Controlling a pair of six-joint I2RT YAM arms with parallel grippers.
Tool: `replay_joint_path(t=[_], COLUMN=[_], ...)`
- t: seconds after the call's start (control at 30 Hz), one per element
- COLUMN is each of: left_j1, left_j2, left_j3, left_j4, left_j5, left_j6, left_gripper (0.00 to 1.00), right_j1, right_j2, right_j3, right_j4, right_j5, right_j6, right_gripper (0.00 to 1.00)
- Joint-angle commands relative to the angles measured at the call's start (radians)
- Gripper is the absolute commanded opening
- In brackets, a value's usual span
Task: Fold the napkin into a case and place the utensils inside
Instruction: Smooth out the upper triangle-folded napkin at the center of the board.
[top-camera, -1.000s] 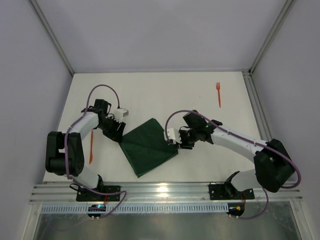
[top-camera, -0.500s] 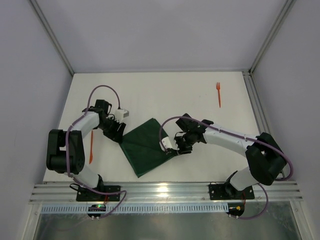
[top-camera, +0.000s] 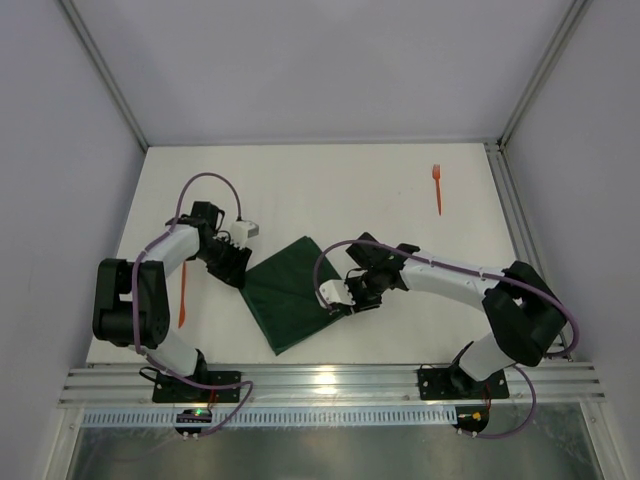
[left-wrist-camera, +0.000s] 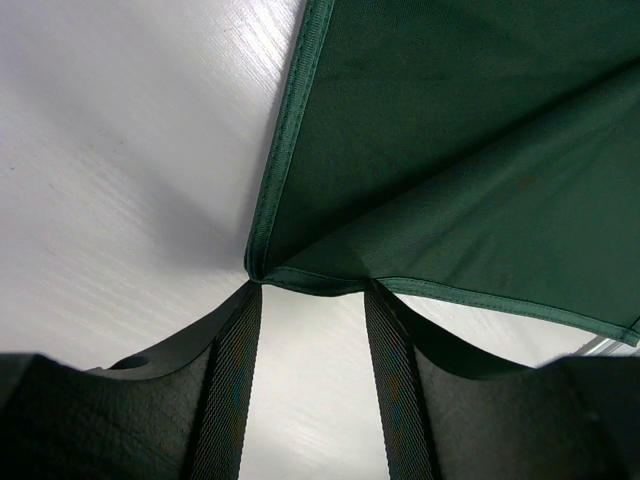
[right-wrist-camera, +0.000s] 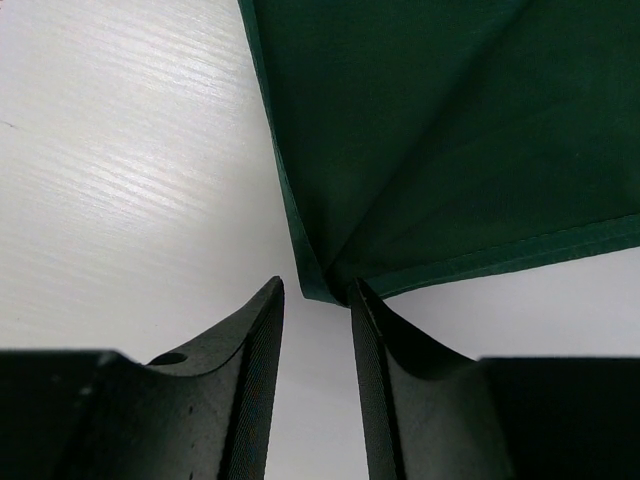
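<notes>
Table (top-camera: 330, 190): white surface carrying everything; nothing about it has changed over the last second.
Napkin (top-camera: 290, 295): dark green cloth, already folded to a smaller flat rectangle. It lies diagonally near the front of the table, between the two arms, and has not shifted. It is not yet the narrow case, so by judgement further folds remain.
Right arm (top-camera: 450, 280): the main change. It has swung leftward and toward the near edge, bringing its wrist to the napkin's right corner.
Left arm (top-camera: 165, 250): nearly stationary, with its wrist at the napkin's left corner.
Right gripper (top-camera: 348, 302): fingers (right-wrist-camera: 255, 340) apart with a narrow gap. The hemmed corner sits right at their tips, and nothing is clamped.
Left gripper (top-camera: 238, 274): fingers (left-wrist-camera: 232, 350) apart with a wider gap. The corner's point touches the tip of one finger, bare table shows between them, and there is no grip.
Fork (top-camera: 437, 188): orange, at the far right of the table, well apart from the napkin and untouched.
Second utensil (top-camera: 183, 295): orange and thin, lying at the left just beside the left arm. Its type is too small to tell.
Implication: both end corners are now framed by open fingers. The likely next step is a paired pinch and lift for the next fold, and the utensils wait until the case exists.
</notes>
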Motion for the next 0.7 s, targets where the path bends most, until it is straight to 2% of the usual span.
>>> replay_joint_path(t=[0.0,0.27,0.4,0.47,0.6,0.67], left_j1=[-0.003,-0.003,-0.003,-0.003,-0.003,-0.003], left_j2=[-0.02,-0.014,-0.016,-0.012,-0.012,-0.016], left_j3=[-0.009,-0.014,-0.015,-0.017,-0.017,-0.02], left_j4=[0.022,0.022,0.023,0.023,0.022,0.019], left_j5=[0.014,0.013,0.013,0.013,0.013,0.01], left_j6=[0.021,0.027,0.032,0.032,0.035,0.038], left_gripper=[0.47,0.33,0.29,0.23,0.11,0.03], right_j1=[0.006,0.007,0.007,0.007,0.006,0.006], right_j2=[0.008,0.043,0.043,0.046,0.049,0.04], right_j3=[0.017,0.026,0.022,0.022,0.023,0.022], right_j4=[0.017,0.034,0.037,0.037,0.044,0.063], right_j5=[0.012,0.039,0.047,0.05,0.062,0.079], right_j6=[-0.029,-0.012,-0.016,-0.014,-0.002,0.027], right_gripper=[0.37,0.23,0.22,0.19,0.04,0.04])
